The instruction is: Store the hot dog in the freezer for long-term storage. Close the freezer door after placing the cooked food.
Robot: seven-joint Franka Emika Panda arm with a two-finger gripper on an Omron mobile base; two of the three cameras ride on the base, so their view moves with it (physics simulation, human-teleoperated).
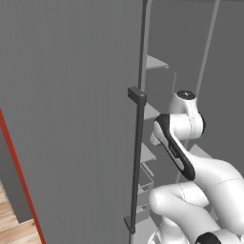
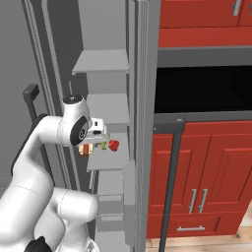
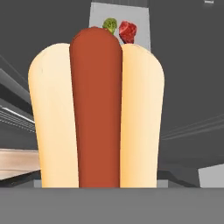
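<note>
We see the cooked food (image 3: pixel 96 109), a tan bun around a reddish sausage, upright and close in our hand view. From the right it (image 2: pixel 86 149) hangs under our gripper (image 2: pixel 88 146), pinched there, in front of the open freezer (image 2: pixel 106 61), short of a pale shelf (image 2: pixel 109 162). A red piece (image 2: pixel 113 145) and a green bit (image 2: pixel 104 145) sit just beside. The left view shows the freezer door (image 1: pixel 71 119) standing open, with its handle (image 1: pixel 137 157).

Base views flank freezer (image 2: pixel 103 98); hand view close in front.
</note>
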